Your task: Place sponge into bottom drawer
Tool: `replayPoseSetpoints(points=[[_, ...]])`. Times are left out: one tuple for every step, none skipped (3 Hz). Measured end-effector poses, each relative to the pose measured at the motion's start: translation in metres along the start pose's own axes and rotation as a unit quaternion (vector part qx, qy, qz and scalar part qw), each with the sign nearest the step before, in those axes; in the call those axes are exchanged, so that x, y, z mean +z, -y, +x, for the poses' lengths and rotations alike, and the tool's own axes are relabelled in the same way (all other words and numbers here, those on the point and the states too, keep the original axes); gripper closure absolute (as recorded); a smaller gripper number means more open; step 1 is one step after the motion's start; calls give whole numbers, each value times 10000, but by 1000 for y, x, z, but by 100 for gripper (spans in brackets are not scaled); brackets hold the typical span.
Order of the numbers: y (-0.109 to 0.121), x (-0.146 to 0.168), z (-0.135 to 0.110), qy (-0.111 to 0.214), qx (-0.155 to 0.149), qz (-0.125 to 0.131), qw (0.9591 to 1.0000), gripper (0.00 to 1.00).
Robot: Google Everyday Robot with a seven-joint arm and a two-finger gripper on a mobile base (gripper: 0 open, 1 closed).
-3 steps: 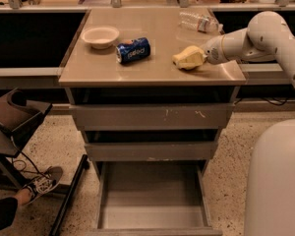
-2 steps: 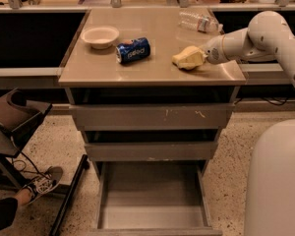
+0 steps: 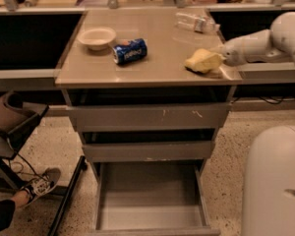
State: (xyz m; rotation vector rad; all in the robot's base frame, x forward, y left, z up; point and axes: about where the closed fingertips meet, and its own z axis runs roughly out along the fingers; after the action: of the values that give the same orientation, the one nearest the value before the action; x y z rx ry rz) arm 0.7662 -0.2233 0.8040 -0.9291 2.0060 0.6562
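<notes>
My gripper's yellow fingers are at the right side of the cabinet top (image 3: 152, 68), near its front right corner. My gripper (image 3: 215, 59) reaches in from the right on a white arm and is shut. I cannot tell whether the sponge rests on the top or is just above it. The bottom drawer (image 3: 147, 193) is pulled open at floor level, directly below, and its grey floor is bare. The two drawers above it are closed.
A white bowl (image 3: 97, 37), a blue soda can (image 3: 130, 50) on its side and a clear plastic bottle (image 3: 194, 22) lie on the cabinet top. My white base (image 3: 275, 181) stands at the lower right. A chair (image 3: 12, 124) and a person's shoe (image 3: 39, 185) are at the lower left.
The gripper has moved a little to the right, toward the top's right edge. Nothing else has moved.
</notes>
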Motion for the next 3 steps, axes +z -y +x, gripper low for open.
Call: replayPoseSetpoints(points=[[0, -3, -10, 0, 0, 0, 10000, 100], [0, -3, -10, 0, 0, -2, 10000, 100], [-15, 1, -26, 79, -9, -268, 9996, 100]])
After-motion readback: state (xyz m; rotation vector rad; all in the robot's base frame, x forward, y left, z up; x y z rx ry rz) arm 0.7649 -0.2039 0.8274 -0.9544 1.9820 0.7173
